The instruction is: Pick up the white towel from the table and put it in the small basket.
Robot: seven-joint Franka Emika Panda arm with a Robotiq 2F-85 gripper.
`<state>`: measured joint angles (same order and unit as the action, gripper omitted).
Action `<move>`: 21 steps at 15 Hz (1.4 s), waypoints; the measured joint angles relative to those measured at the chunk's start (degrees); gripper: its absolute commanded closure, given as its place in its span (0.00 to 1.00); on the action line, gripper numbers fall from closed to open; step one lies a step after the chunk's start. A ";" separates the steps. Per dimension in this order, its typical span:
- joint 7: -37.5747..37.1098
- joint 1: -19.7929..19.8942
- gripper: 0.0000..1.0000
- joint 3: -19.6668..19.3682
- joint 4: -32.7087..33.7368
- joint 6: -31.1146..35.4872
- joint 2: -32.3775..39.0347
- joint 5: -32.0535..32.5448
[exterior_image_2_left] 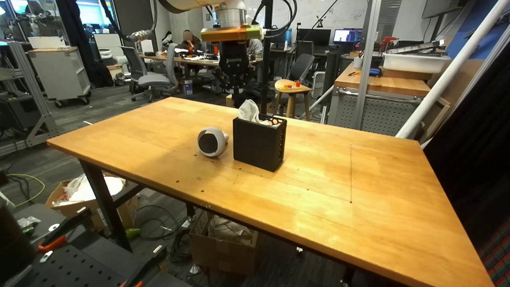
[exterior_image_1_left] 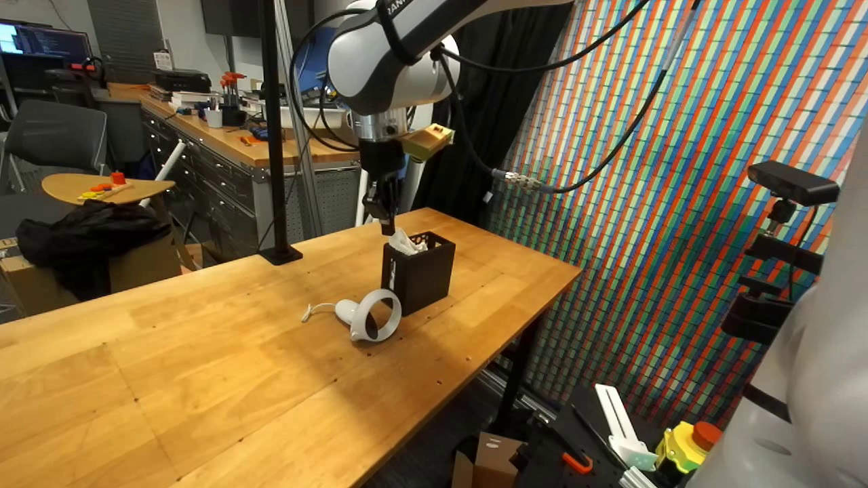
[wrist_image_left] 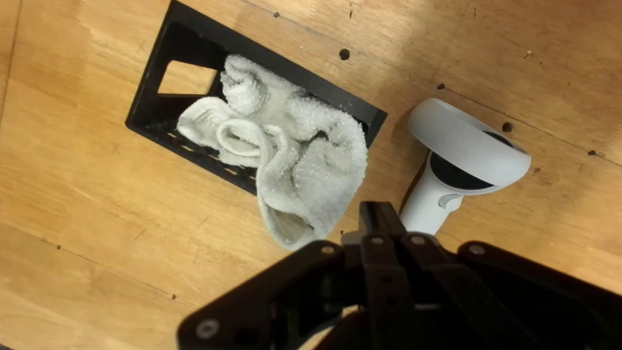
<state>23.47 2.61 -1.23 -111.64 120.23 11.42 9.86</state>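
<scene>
Bunched inside the small black basket (exterior_image_1_left: 430, 278) (exterior_image_2_left: 257, 143) (wrist_image_left: 282, 69) is the white towel (exterior_image_1_left: 407, 242) (exterior_image_2_left: 249, 111) (wrist_image_left: 311, 160). One fold stands up above the rim in both exterior views; seen from the wrist, that fold reaches past the basket's edge. The basket rests upright on the wooden table (exterior_image_1_left: 203, 366) (exterior_image_2_left: 358, 223) (wrist_image_left: 97, 194). My gripper (exterior_image_1_left: 387, 229) (exterior_image_2_left: 236, 97) (wrist_image_left: 381, 209) points down above the basket, beside the towel's raised fold. Its fingers are together with nothing between them, and bare wood shows between them and the cloth in the wrist view.
A white ring-shaped controller (exterior_image_1_left: 356, 329) (exterior_image_2_left: 218, 129) (wrist_image_left: 471, 146) lies close beside the basket, a narrow gap apart. At the table's edge stands a black pole (exterior_image_1_left: 274, 135) on a flat base. A cluttered workbench (exterior_image_1_left: 258, 152) (exterior_image_2_left: 398, 85) is beyond the table.
</scene>
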 measured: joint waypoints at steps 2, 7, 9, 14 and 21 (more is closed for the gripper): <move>0.36 0.01 1.00 0.01 0.74 0.00 1.21 0.00; 0.90 0.23 1.00 0.01 1.87 0.00 3.07 0.00; 1.08 0.67 1.00 0.00 1.87 0.01 3.46 -0.01; 1.61 2.51 1.00 -0.13 1.74 0.25 3.68 -0.22; 2.70 5.31 1.00 -0.60 0.34 0.63 3.68 -1.95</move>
<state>26.17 7.93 -1.83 -111.30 120.86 15.10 7.91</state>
